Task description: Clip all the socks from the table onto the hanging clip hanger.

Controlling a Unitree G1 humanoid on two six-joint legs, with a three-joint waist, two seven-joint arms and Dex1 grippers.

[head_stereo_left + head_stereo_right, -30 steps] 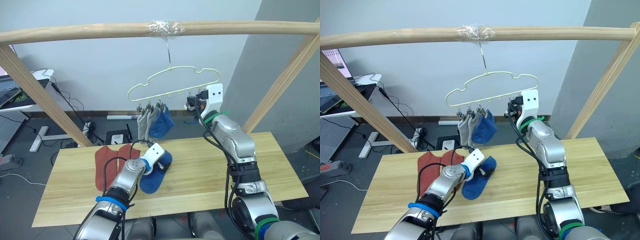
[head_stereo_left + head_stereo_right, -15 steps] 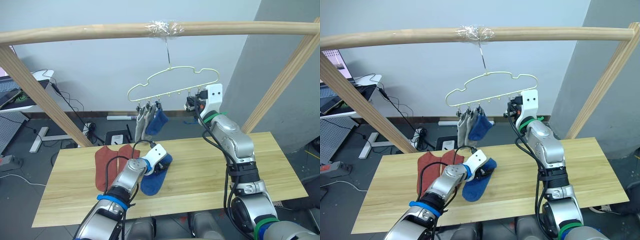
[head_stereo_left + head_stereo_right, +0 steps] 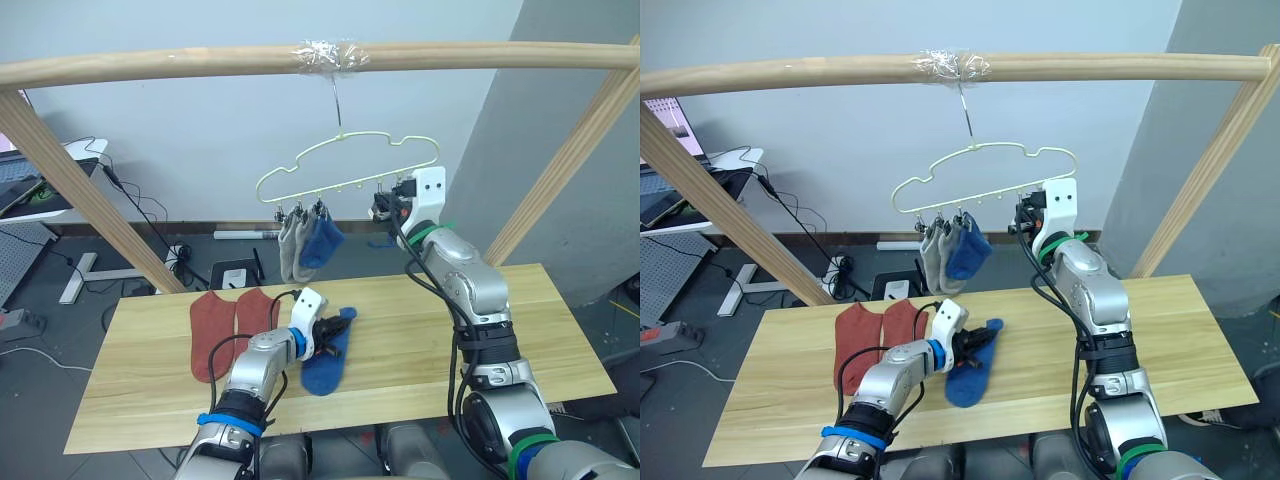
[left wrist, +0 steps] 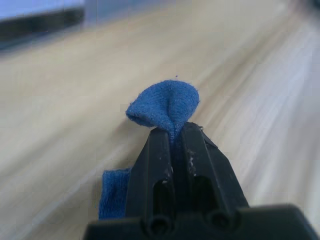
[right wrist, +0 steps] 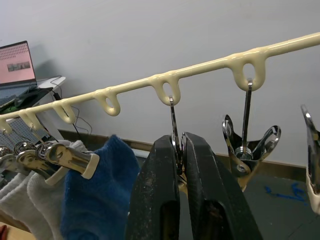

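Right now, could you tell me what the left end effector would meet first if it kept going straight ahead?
Probably the table: the left end effector, shut on the blue sock, points low across the planks, though depth is unclear.

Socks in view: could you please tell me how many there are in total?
6: two light grey fabric socks and one blue sock clipped on the hanger; two rust-red socks flat on the table; another blue sock gripped by the left end effector.
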